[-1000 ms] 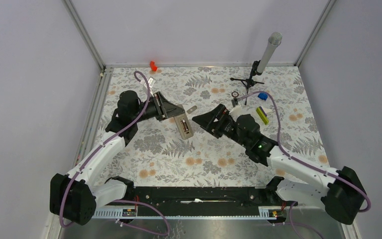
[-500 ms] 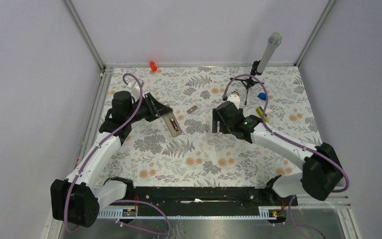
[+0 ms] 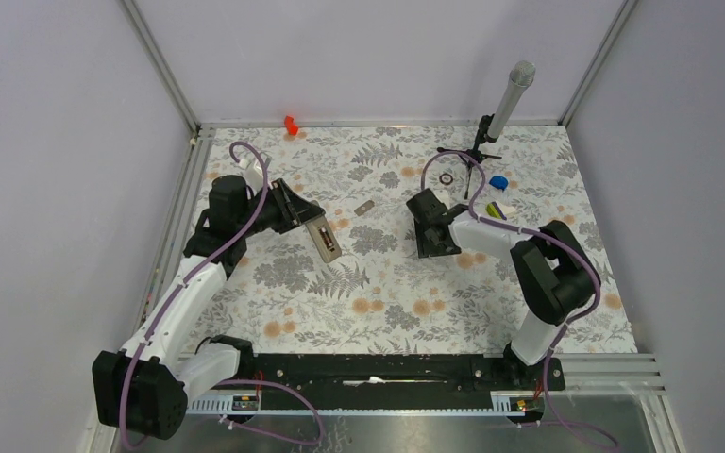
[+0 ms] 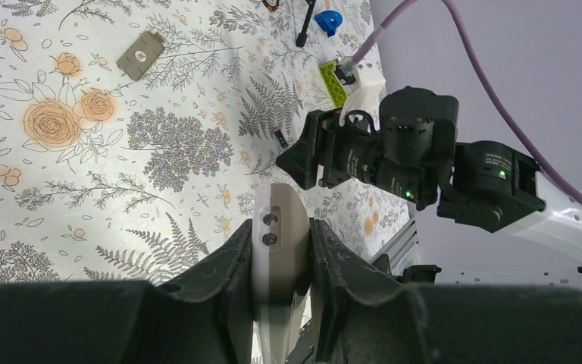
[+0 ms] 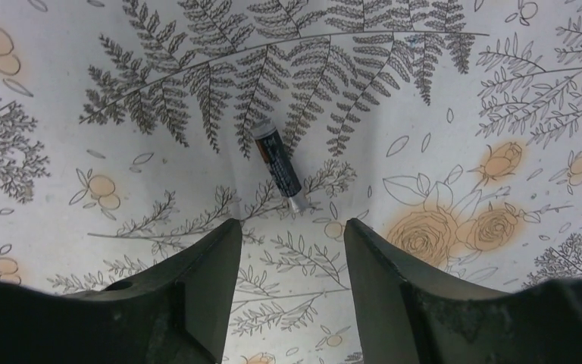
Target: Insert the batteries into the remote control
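I am at the pick-up step. My right end effector [image 5: 288, 246] hovers released, fingers spread, over one slim dark cylindrical battery [image 5: 279, 168] with a silvery tip, lying flat on the floral-printed tabletop [image 5: 83, 76]. My left end effector [image 4: 280, 254] is clenched on the small white rectangular plastic remote control [image 4: 276, 227], left of centre. Next, I judge, I must descend and pinch the smooth round cell across its width. It may roll.
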